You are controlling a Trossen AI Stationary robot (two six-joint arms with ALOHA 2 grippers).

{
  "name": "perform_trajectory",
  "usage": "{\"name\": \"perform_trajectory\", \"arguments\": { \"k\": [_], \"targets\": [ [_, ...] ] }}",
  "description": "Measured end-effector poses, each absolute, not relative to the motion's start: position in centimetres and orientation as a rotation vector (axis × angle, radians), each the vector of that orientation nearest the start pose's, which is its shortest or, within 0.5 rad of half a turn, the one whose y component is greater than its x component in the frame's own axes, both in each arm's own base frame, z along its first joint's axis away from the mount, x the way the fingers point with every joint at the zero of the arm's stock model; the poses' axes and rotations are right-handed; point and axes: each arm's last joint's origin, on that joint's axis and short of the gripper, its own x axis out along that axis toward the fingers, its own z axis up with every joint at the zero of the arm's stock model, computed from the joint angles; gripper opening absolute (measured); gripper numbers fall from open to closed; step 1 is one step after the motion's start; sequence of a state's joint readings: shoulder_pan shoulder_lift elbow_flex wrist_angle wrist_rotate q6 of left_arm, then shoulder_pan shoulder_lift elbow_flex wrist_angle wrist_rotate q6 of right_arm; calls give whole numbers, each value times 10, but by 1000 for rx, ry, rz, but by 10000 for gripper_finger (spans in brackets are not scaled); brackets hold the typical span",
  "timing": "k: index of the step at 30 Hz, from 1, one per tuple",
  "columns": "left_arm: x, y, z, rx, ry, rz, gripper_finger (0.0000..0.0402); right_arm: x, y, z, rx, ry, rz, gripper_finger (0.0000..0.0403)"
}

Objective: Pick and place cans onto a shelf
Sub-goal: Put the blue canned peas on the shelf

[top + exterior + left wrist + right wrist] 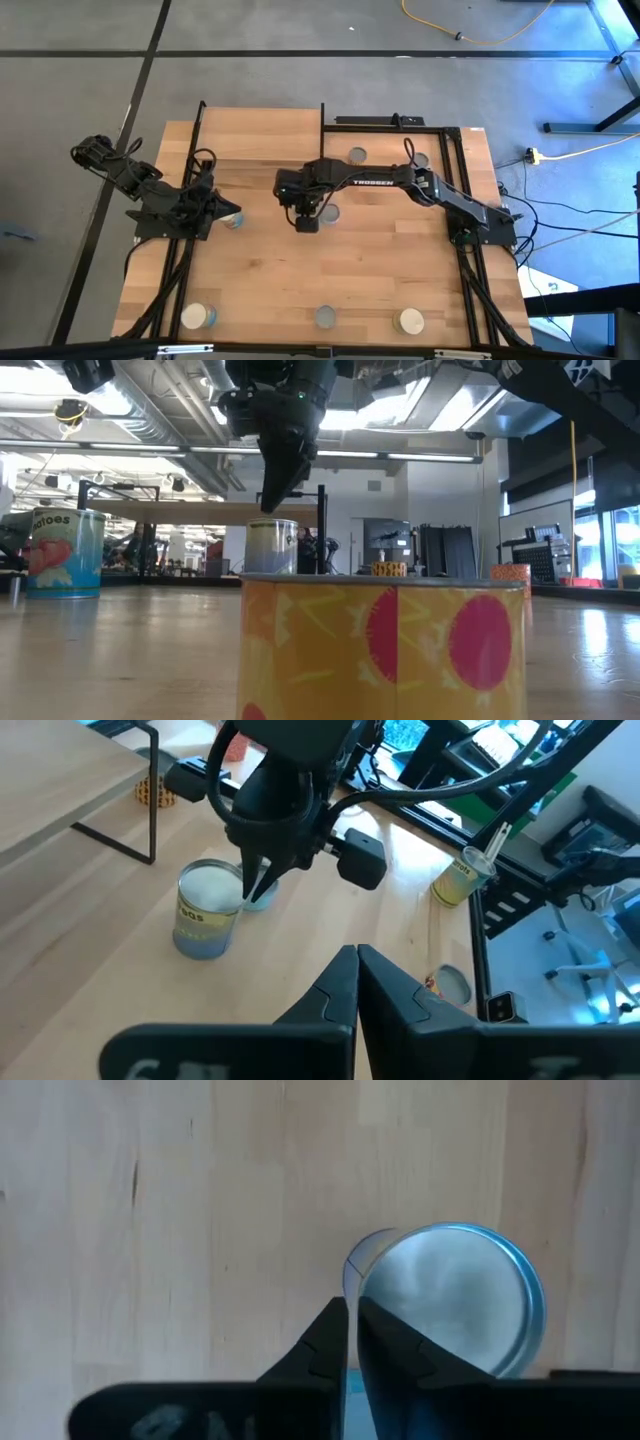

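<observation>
My right gripper (306,222) hangs over the table's middle, fingers pointing steeply down, with only a narrow slit between them (351,1335). They stand at the rim of an upright can (450,1300) with a silver top and a yellow and blue label (208,910). My left gripper (357,965) is shut and raised near the table's left edge; a can (236,221) stands on the table beside it. The shelf (60,790), a raised light-wood board on black posts, is at the far left (260,130). My right gripper comes at the can from above, its fingertips (258,880) at the edge of the can's top (352,1275). I cannot tell whether they touch the rim. The can stands upright on the table.
Three cans stand along the near edge (197,317) (326,318) (411,321); the middle one fills the low view's foreground (380,650). Two more cans stand at the far right (357,155) (420,160). Black frame rails run along both table sides.
</observation>
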State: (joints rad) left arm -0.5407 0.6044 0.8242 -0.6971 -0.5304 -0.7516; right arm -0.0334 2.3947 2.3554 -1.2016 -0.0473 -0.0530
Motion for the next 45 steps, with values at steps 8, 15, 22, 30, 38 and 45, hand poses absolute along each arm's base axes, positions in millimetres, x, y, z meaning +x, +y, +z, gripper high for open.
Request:
{"name": "perform_trajectory", "arguments": {
  "k": [8, 15, 22, 30, 38, 45],
  "targets": [
    [103, -45, 322, -465, 397, 139, 0, 485, -15, 261, 0, 1208, 46, 30],
    [103, -44, 322, -437, 389, 157, 0, 452, -16, 335, 22, 1051, 70, 6],
    [119, -45, 318, -369, 393, 251, 0, 401, -14, 410, 44, 881, 52, 4],
    [148, -44, 312, -305, 423, 303, 0, 337, -6, 474, 87, 712, 42, 9],
    [167, -36, 303, -383, 501, 284, 31, 290, -1, 502, 73, 665, 41, 10],
    [195, -27, 290, -223, 584, 208, 67, 252, -4, 516, 49, 660, -44, 11]
  ]
}}
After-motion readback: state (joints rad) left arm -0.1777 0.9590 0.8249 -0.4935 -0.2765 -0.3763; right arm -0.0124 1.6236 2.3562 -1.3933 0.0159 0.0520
